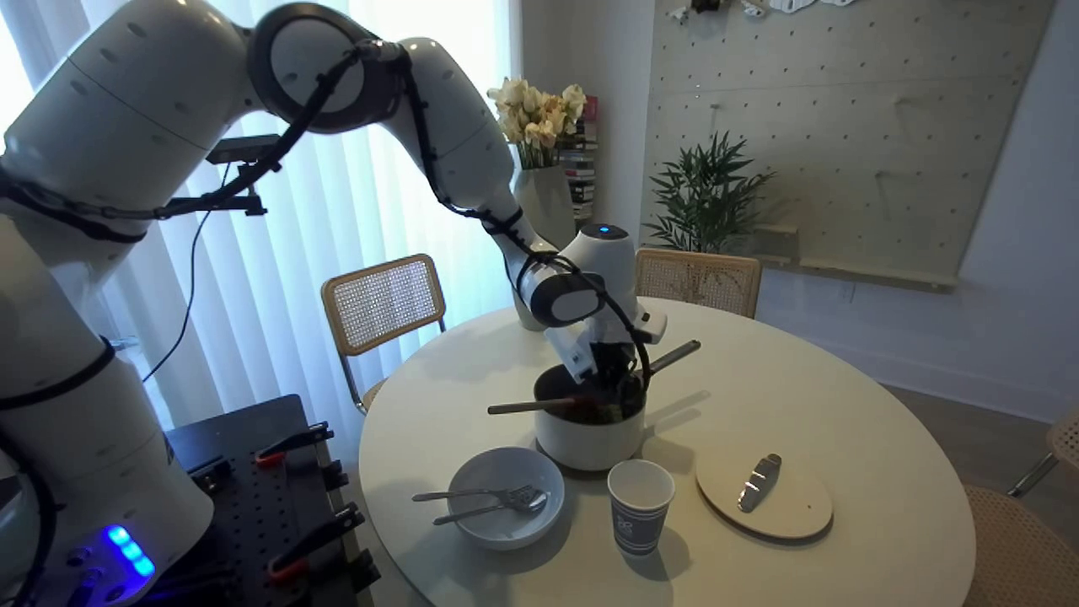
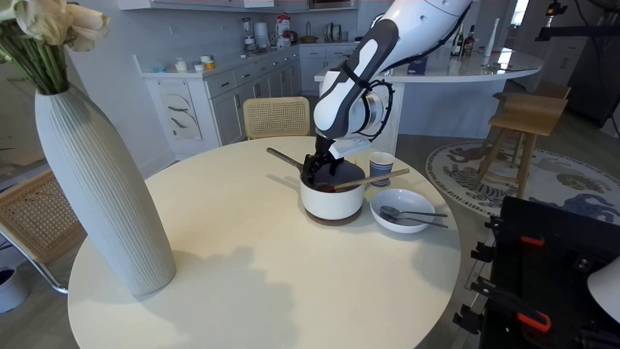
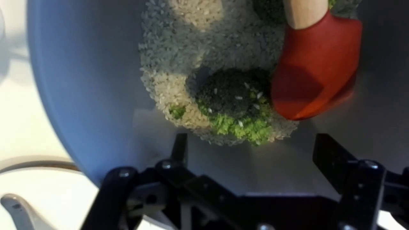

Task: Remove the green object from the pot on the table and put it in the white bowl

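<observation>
The pot [image 1: 590, 443] is white outside and dark inside, with a long dark handle; it also stands in an exterior view [image 2: 334, 203]. In the wrist view, the green object [image 3: 236, 99], a broccoli-like lump, lies on rice in the pot. Another dark-green lump [image 3: 270, 11] is partly hidden by a spatula handle. My gripper [image 3: 251, 140] is open and empty inside the pot, its fingertips just short of the green lump on either side in view. The white bowl [image 1: 506, 468] stands beside the pot, holding a fork and spoon; it also shows in an exterior view [image 2: 397, 229].
A red spatula [image 3: 316, 67] lies in the pot against the green lump; its wooden handle [image 1: 531, 406] sticks out over the rim towards the bowl. A paper cup [image 1: 641, 506] stands near both. A round board [image 1: 801, 497] bears a metal piece. A tall vase [image 2: 106, 194] stands on the table.
</observation>
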You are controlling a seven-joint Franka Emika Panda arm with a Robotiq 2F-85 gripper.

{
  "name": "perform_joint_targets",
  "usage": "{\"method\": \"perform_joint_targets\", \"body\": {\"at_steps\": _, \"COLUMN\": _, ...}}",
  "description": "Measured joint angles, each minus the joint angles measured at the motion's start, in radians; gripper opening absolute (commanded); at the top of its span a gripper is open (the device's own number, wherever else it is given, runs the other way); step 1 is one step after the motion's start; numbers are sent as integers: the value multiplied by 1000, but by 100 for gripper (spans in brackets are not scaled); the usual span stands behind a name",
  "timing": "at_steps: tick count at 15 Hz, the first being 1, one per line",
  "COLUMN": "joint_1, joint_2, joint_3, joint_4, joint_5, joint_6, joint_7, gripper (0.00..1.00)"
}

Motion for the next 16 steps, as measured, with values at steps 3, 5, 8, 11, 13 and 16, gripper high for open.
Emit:
{"method": "perform_joint_targets", "body": {"at_steps": 3, "joint_1": 4, "joint_2": 4, "joint_3": -9, "joint_4": 7, "joint_5": -2, "joint_6": 0, "joint_7": 30, "gripper": 100}}
{"method": "perform_joint_targets", "body": {"at_steps": 5, "joint_1": 4, "joint_2": 4, "joint_3": -10, "joint_4": 7, "joint_5": -2, "joint_6": 0, "joint_7": 41, "gripper": 100}}
{"method": "perform_joint_targets", "body": {"at_steps": 8, "joint_1": 4, "joint_2": 4, "joint_3": -10, "joint_4": 7, "joint_5": -3, "joint_6": -1, "joint_7": 42, "gripper": 100}}
{"method": "perform_joint_targets", "body": {"at_steps": 11, "joint_1": 5, "joint_2": 4, "joint_3": -10, "joint_4": 8, "joint_5": -6, "joint_6": -11, "joint_7": 42, "gripper": 100}}
{"method": "perform_joint_targets", "body": {"at_steps": 13, "joint_1": 6, "joint_2": 3, "joint_3": -10, "joint_4": 15, "joint_5": -11, "joint_6": -41, "joint_7": 42, "gripper": 100}}
{"method": "perform_joint_targets", "body": {"at_steps": 16, "joint_1": 8, "joint_2": 3, "joint_3": -10, "joint_4": 27, "joint_5": -18, "joint_6": -102, "joint_7": 42, "gripper": 100}}
